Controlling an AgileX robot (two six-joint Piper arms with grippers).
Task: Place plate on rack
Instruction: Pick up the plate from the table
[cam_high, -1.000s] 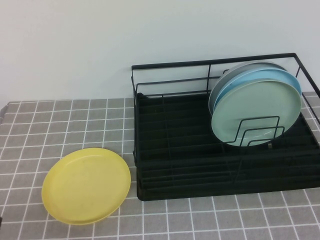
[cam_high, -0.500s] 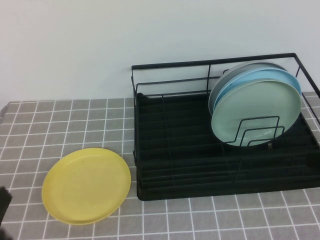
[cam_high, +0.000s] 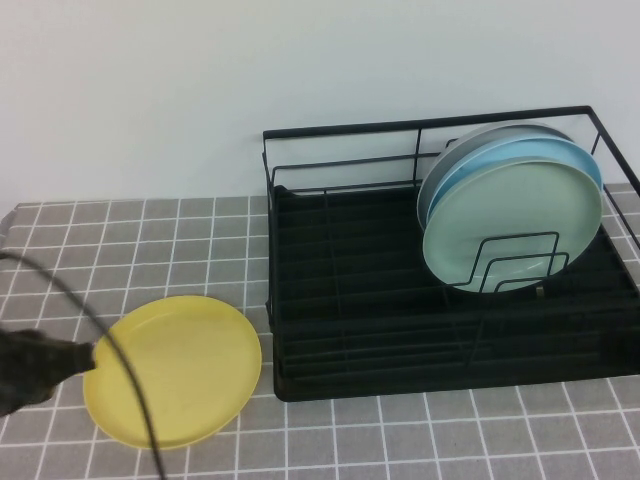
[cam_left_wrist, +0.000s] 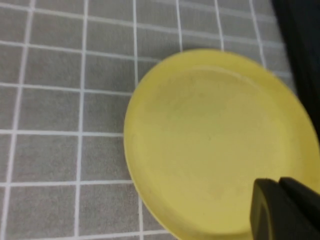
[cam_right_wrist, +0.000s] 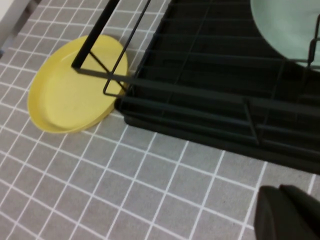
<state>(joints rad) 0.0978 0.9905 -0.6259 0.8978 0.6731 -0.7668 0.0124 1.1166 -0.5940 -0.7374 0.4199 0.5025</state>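
The yellow plate (cam_high: 172, 370) lies flat on the grey tiled cloth, left of the black wire rack (cam_high: 350, 330). My left gripper (cam_high: 86, 353) comes in from the left and hangs at the plate's left rim. In the left wrist view its shut fingers (cam_left_wrist: 277, 184) hover over the plate (cam_left_wrist: 215, 140), holding nothing. My right gripper (cam_right_wrist: 281, 190) just shows at the right edge of the high view; it is shut and empty above the cloth in front of the rack (cam_right_wrist: 210, 100). The plate also shows in the right wrist view (cam_right_wrist: 75, 85).
A pale green plate (cam_high: 512, 225) and light blue plates (cam_high: 520, 150) stand upright in the rack's right end. The rack's left part holds nothing. A black cable (cam_high: 100, 320) arcs over the yellow plate's left side. A white wall stands behind.
My left arm has come into the high view from the lower left and reached the plate's left rim, its cable trailing over it. The plate and rack have not moved.
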